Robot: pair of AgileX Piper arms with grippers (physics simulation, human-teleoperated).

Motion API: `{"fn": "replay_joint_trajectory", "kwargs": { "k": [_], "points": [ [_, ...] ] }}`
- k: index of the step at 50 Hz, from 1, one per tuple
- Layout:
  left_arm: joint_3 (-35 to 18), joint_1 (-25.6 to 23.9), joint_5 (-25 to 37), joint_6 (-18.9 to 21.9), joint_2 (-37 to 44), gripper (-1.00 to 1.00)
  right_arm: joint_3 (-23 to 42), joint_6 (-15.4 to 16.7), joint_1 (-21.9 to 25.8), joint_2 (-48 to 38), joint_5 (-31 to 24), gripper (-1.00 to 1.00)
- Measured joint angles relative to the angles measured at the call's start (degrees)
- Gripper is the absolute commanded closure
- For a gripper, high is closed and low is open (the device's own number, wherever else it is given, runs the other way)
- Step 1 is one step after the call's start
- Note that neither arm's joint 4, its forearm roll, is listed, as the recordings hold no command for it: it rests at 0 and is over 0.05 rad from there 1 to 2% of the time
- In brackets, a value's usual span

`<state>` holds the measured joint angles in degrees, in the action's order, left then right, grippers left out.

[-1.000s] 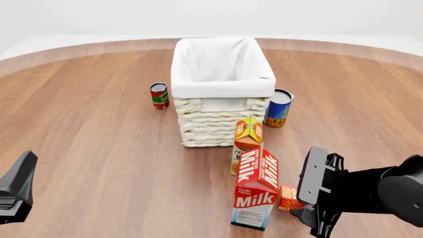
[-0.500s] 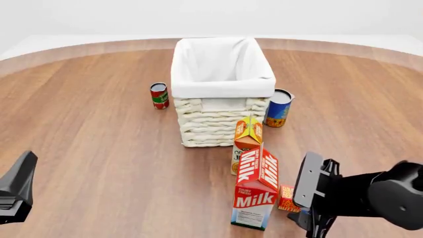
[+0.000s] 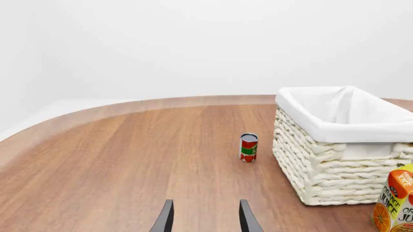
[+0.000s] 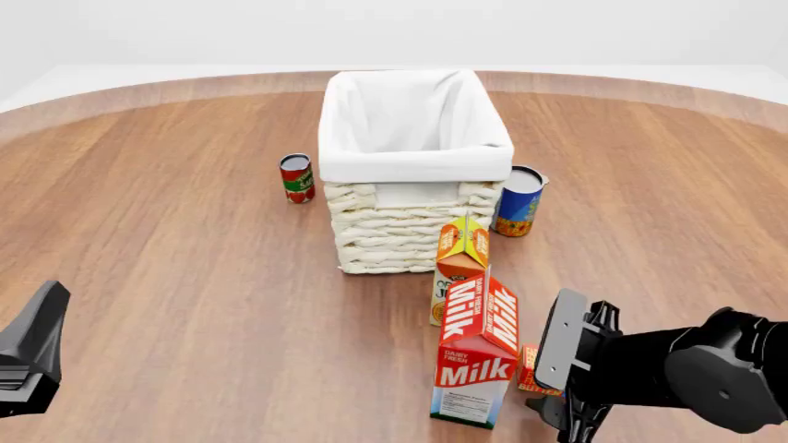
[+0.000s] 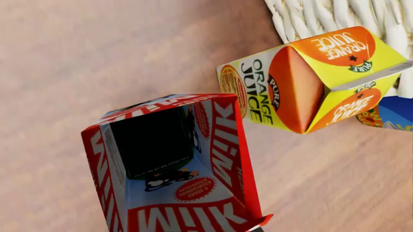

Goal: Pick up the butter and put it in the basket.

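Wood-grain table (image 4: 185, 231) under white walls — left end effector (image 3: 205, 217) released, right one's (image 4: 579, 374) state untellable.

Cream woven basket (image 4: 407, 231), red-and-white milk carton (image 4: 478, 355), orange-yellow juice carton (image 4: 462, 249).

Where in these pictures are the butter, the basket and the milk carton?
butter (image 4: 530, 367): front view, the sliver of its red-orange side showing between the milk carton and the right hand.
basket (image 4: 407, 233): front view, its woven near wall.
milk carton (image 4: 475, 373): front view, the "Milk" lettering on its near face.
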<state>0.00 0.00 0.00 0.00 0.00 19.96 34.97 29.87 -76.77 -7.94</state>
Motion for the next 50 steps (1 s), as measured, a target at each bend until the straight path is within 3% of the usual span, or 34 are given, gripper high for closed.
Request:
{"fn": "replay_joint_trajectory", "kwargs": {
  "k": [1,23,50],
  "points": [
    [0.00,0.00,0.00,0.00,0.00,-1.00,-0.04,-0.11,0.02,-0.14,0.24,1.00],
    [0.00,0.00,0.00,0.00,0.00,-1.00,0.21,-0.03,-0.35,0.01,1.27,1.00],
    [0.00,0.00,0.00,0.00,0.00,-1.00,4.22,3.29,-3.29,7.60,-10.29,1.00]
  ]
}}
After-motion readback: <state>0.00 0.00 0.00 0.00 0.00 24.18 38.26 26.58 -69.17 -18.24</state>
